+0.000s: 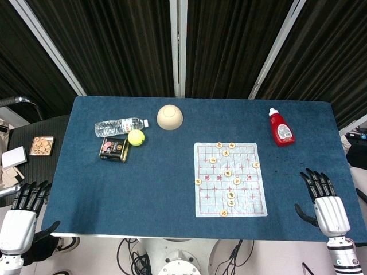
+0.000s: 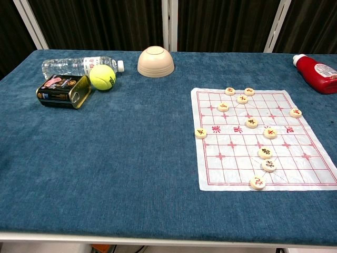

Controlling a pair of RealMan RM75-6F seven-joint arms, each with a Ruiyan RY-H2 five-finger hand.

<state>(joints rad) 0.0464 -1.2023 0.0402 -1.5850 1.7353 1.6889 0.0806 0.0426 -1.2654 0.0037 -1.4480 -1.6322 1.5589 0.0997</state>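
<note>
Resting off the tabletop's (image 1: pixel 143 195) near left corner, the left hand (image 1: pixel 23 209) holds nothing, its fingers spread and pointing away. Far from it on the blue cloth lie a clear water bottle (image 1: pixel 118 126) on its side, a dark tin (image 1: pixel 113 149) just near of the bottle, and a yellow tennis ball (image 1: pixel 136 137) touching the tin's right end. Right of these, an upturned beige bowl (image 1: pixel 170 117) sits near the far edge. A paper chess board (image 1: pixel 230 180) covers the right half, with round wooden pieces (image 1: pixel 227 173) scattered on it. A red bottle (image 1: pixel 281 127) with a white cap lies beyond the board, toward the far right. Over the near right edge, just right of the board, the right hand (image 1: pixel 322 200) is released too, fingers apart, grasping nothing.
</note>
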